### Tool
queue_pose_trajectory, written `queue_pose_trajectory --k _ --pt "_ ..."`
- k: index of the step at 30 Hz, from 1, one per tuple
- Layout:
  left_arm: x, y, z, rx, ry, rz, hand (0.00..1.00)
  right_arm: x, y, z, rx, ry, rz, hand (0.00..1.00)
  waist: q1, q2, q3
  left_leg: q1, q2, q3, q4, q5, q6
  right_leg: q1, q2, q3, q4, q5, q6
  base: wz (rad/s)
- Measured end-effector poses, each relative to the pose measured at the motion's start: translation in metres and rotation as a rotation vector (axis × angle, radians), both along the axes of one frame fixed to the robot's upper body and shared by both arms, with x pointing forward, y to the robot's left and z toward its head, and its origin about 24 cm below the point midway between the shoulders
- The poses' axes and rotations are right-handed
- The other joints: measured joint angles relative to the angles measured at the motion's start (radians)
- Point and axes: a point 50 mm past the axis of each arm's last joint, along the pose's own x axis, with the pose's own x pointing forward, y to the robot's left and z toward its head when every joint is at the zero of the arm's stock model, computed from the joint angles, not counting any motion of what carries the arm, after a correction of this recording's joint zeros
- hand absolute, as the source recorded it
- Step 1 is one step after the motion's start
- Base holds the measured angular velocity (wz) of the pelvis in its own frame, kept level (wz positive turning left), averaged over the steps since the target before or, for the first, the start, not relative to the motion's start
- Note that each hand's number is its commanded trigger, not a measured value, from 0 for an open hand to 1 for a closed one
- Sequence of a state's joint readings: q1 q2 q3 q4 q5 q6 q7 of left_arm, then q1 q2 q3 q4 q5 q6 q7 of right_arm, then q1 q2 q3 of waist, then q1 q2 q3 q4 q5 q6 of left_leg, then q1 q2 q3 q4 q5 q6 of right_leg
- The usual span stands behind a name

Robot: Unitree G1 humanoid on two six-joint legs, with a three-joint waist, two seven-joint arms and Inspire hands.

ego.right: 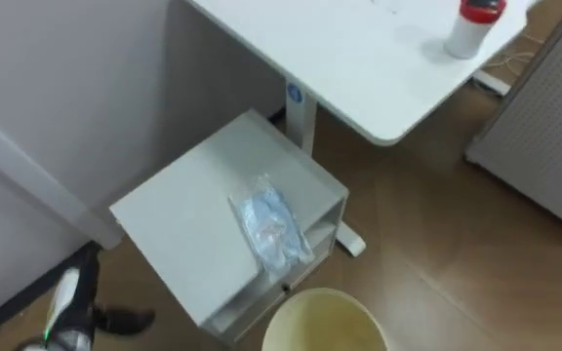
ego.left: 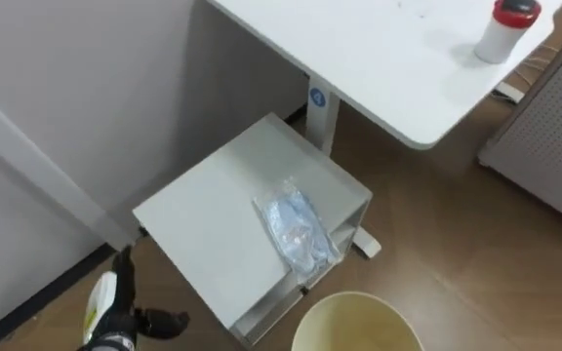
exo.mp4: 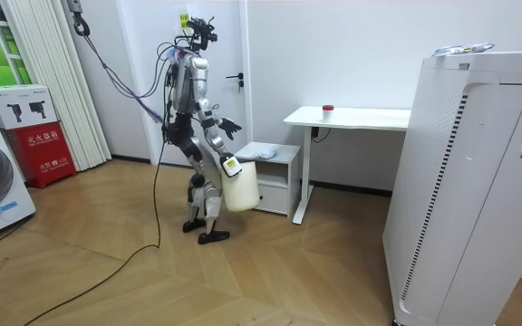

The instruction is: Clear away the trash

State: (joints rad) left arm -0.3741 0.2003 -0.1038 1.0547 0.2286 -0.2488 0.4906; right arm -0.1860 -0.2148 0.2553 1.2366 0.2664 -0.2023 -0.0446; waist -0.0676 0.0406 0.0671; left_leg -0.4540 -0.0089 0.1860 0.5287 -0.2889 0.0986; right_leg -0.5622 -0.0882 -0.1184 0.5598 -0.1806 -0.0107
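- The garbage, a crumpled wrapper of clear and pale-blue plastic (ego.left: 296, 232), lies on top of the low white cabinet (ego.left: 203, 219), toward the edge nearest the bin and partly over the cabinet's front edge. It sits in the open with nothing on or against it, so I judge I can take it from above.
- My left robot hand (ego.left: 130, 317) hangs low at the near left corner of the cabinet, well short of the wrapper. Its dark fingers are spread and it has hold of nothing. I judge it is kept free because it is the one that must do the picking.
- The round cream plastic bin (ego.left: 359, 297) sits just below the cabinet's front, directly under the side where the wrapper lies. I judge it is held there so the wrapper only needs a short carry or a sweep off the edge to fall in.
- In the room view the bin hangs at my right robot hand (exo.mp4: 229, 167), by its rim, but I cannot tell how that robot hand grips it.
- I stand facing the cabinet, which is tucked beside the leg of the white counter (ego.left: 359, 58).
- A white bottle with a red cap (ego.left: 505, 29) stands upright on the counter, well apart from the wrapper. I take it as no part of this job.
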Motion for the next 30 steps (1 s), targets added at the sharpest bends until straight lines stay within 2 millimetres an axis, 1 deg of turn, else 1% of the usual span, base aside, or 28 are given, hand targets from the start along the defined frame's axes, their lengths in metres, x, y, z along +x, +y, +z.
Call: queue_pose_trajectory --k 1,2,4,5,6,7,10,11,13,15,17,18,19,21,22,25,26,28,30 --pt "0.004 0.001 0.005 0.012 -0.022 0.007 0.00 0.003 -0.003 0.002 -0.003 -0.012 -0.004 1.00 -0.014 0.005 0.0024 -0.026 0.003 0.003 0.018 -0.008 0.002 -0.026 0.003 0.005 0.019 0.000 -0.002 -0.07" --pt "0.006 0.001 0.007 0.021 -0.031 0.010 0.00 0.004 -0.005 0.003 -0.002 -0.018 -0.011 1.00 -0.018 0.007 0.0033 -0.038 0.005 0.007 0.030 -0.011 0.001 -0.038 0.005 0.007 0.029 0.001 -0.004 -0.18" --pt "0.009 0.003 0.012 0.059 -0.061 0.017 0.00 0.003 -0.012 0.005 0.007 -0.023 -0.055 1.00 -0.024 0.012 0.0048 -0.076 0.025 0.026 0.071 -0.022 0.002 -0.072 0.018 0.011 0.034 0.010 -0.016 -0.30" --pt "0.009 0.003 0.013 0.065 -0.069 0.019 0.00 0.003 -0.013 0.005 0.012 -0.025 -0.067 1.00 -0.029 0.014 0.0060 -0.085 0.031 0.030 0.079 -0.023 0.002 -0.078 0.019 0.012 0.033 0.014 -0.017 -0.21" --pt "0.010 0.005 0.015 0.075 -0.083 0.026 0.00 0.003 -0.014 0.005 0.029 -0.031 -0.092 1.00 -0.041 0.017 0.0079 -0.102 0.038 0.032 0.094 -0.024 0.002 -0.090 0.022 0.013 0.034 0.018 -0.020 -0.09" --pt "0.011 0.004 0.016 0.089 -0.094 0.024 0.00 0.002 -0.015 0.005 0.044 -0.033 -0.115 1.00 -0.057 0.017 0.0084 -0.115 0.043 0.032 0.105 -0.024 0.002 -0.100 0.026 0.017 0.036 0.022 -0.022 -0.06" --pt "0.017 -0.005 0.022 0.143 -0.129 -0.025 0.00 0.003 -0.017 0.006 0.067 -0.054 -0.161 1.00 -0.078 0.022 0.0113 -0.152 0.058 0.040 0.133 -0.029 -0.001 -0.133 0.042 0.030 0.042 0.033 -0.025 -0.14" --pt "0.020 -0.006 0.024 0.151 -0.137 -0.035 0.00 0.003 -0.017 0.006 0.068 -0.058 -0.166 1.00 -0.081 0.021 0.0116 -0.157 0.060 0.046 0.136 -0.030 0.000 -0.140 0.044 0.032 0.046 0.034 -0.026 -0.26" --pt "0.028 -0.009 0.033 0.184 -0.172 -0.051 0.00 0.004 -0.018 0.008 0.065 -0.067 -0.172 1.00 -0.090 0.022 0.0133 -0.171 0.078 0.074 0.151 -0.039 -0.001 -0.164 0.055 0.044 0.051 0.041 -0.030 -0.34" --pt "0.032 -0.011 0.037 0.210 -0.196 -0.059 0.00 0.005 -0.019 0.008 0.052 -0.070 -0.183 1.00 -0.097 0.021 0.0140 -0.178 0.085 0.085 0.156 -0.044 -0.004 -0.177 0.059 0.047 0.054 0.043 -0.033 -0.28" --pt "0.037 -0.014 0.043 0.235 -0.220 -0.078 0.00 0.005 -0.021 0.009 0.047 -0.070 -0.193 1.00 -0.114 0.021 0.0143 -0.193 0.088 0.087 0.160 -0.045 -0.006 -0.194 0.059 0.045 0.060 0.043 -0.035 -0.08" --pt "0.039 -0.017 0.045 0.252 -0.233 -0.094 0.00 0.004 -0.021 0.008 0.055 -0.068 -0.205 1.00 -0.124 0.020 0.0152 -0.199 0.089 0.088 0.163 -0.046 -0.007 -0.202 0.058 0.047 0.066 0.042 -0.038 0.00" --pt "0.041 -0.020 0.047 0.265 -0.241 -0.111 0.00 0.004 -0.021 0.008 0.060 -0.065 -0.212 1.00 -0.129 0.017 0.0170 -0.201 0.091 0.091 0.164 -0.047 -0.009 -0.208 0.059 0.048 0.069 0.040 -0.040 0.00" --pt "0.044 -0.023 0.050 0.287 -0.249 -0.138 0.00 0.004 -0.021 0.008 0.063 -0.064 -0.214 1.00 -0.138 0.016 0.0181 -0.208 0.094 0.091 0.169 -0.050 -0.013 -0.215 0.060 0.044 0.075 0.037 -0.045 -0.06" --pt "0.047 -0.024 0.054 0.308 -0.255 -0.154 0.00 0.006 -0.019 0.008 0.067 -0.067 -0.211 1.00 -0.144 0.013 0.0198 -0.218 0.100 0.091 0.181 -0.058 -0.016 -0.225 0.064 0.044 0.083 0.034 -0.049 -0.08" --pt "0.055 -0.026 0.063 0.362 -0.276 -0.195 0.00 0.010 -0.017 0.010 0.075 -0.081 -0.204 1.00 -0.150 0.004 0.0269 -0.245 0.108 0.091 0.201 -0.066 -0.022 -0.254 0.073 0.050 0.100 0.030 -0.054 -0.10" --pt "0.055 -0.027 0.064 0.370 -0.277 -0.201 0.00 0.010 -0.017 0.010 0.075 -0.081 -0.204 1.00 -0.152 0.004 0.0269 -0.251 0.109 0.091 0.204 -0.067 -0.022 -0.259 0.074 0.050 0.101 0.030 -0.054 -0.05" --pt "0.056 -0.027 0.064 0.400 -0.277 -0.223 0.00 0.009 -0.017 0.010 0.076 -0.076 -0.206 1.00 -0.156 0.004 0.0272 -0.272 0.122 0.093 0.224 -0.077 -0.027 -0.278 0.086 0.055 0.107 0.029 -0.056 -0.11" --pt "0.055 -0.028 0.064 0.409 -0.273 -0.230 0.00 0.009 -0.018 0.010 0.071 -0.073 -0.210 1.00 -0.160 0.004 0.0272 -0.287 0.125 0.093 0.237 -0.083 -0.029 -0.295 0.089 0.058 0.122 0.023 -0.059 -0.06"
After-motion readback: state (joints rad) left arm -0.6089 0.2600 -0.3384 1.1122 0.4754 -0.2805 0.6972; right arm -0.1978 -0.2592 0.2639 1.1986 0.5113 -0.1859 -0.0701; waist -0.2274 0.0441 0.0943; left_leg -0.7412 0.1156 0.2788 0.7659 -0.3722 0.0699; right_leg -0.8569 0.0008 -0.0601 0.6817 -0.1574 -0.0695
